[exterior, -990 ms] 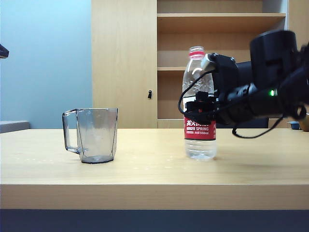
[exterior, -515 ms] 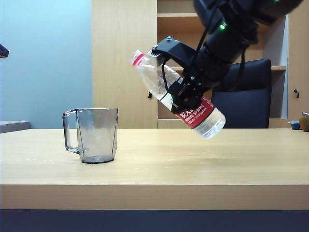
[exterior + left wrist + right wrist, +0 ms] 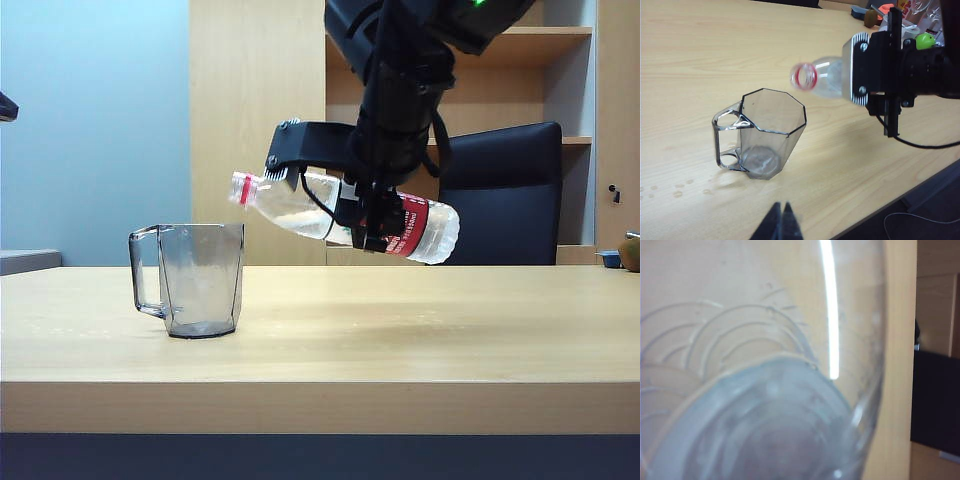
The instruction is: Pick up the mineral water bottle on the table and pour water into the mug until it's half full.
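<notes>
The mineral water bottle [image 3: 300,208] hangs almost level above the table [image 3: 420,330], with my right gripper [image 3: 366,215] shut round its labelled middle. Its uncapped mouth with the red neck ring [image 3: 805,76] points at the mug [image 3: 200,280] and sits just above and to the right of the rim. Water lies along the bottle's lower side. The mug [image 3: 767,135] stands upright, handle to the left, and looks empty. The clear bottle wall [image 3: 765,390] fills the right wrist view. My left gripper [image 3: 781,220] is shut and empty, back from the mug near the table's front.
A few water drops [image 3: 677,189] lie on the wood beside the mug. Behind the table are a dark chair [image 3: 500,190] and wooden shelves [image 3: 450,45]. Small clutter [image 3: 920,30] sits at the table's far end. The thick front edge [image 3: 320,405] runs along the near side.
My right gripper has lifted the bottle off the table, carried it left toward the mug and tipped it from upright to nearly level. The mug and the left arm have stayed put.
</notes>
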Controlling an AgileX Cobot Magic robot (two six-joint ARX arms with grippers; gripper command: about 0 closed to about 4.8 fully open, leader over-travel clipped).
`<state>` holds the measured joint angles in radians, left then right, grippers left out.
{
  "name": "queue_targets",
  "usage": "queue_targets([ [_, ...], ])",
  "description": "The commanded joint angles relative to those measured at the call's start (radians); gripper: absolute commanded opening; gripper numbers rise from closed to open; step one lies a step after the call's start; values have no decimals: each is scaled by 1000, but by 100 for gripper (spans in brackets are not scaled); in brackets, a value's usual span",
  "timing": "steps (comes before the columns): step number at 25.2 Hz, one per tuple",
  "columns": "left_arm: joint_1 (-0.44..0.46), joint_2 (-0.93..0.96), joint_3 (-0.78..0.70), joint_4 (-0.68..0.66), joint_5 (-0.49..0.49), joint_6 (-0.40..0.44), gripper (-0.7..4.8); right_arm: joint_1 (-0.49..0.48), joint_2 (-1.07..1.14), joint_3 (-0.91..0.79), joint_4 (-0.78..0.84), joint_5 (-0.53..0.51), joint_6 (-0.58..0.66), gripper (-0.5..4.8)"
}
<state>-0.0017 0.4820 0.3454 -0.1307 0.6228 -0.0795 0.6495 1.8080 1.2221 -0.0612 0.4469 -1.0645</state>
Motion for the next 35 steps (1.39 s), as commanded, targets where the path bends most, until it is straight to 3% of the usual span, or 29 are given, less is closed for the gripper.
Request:
queue_targets([
  [1, 1, -1, 3, 13, -25, 1, -6, 14, -6, 21, 36, 36, -68, 234],
  [10, 1, -1, 4, 13, -62, 1, -6, 21, -6, 45, 40, 162, -151, 234],
  [13, 1, -1, 4, 13, -62, 1, -6, 21, -6, 66, 39, 166, -154, 234],
  [19, 1, -1, 4, 13, -62, 1, -6, 44, -7, 85, 43, 213, -276, 234],
  [35, 1, -1, 3, 13, -62, 1, -6, 80, -6, 85, 71, 300, -372, 234],
])
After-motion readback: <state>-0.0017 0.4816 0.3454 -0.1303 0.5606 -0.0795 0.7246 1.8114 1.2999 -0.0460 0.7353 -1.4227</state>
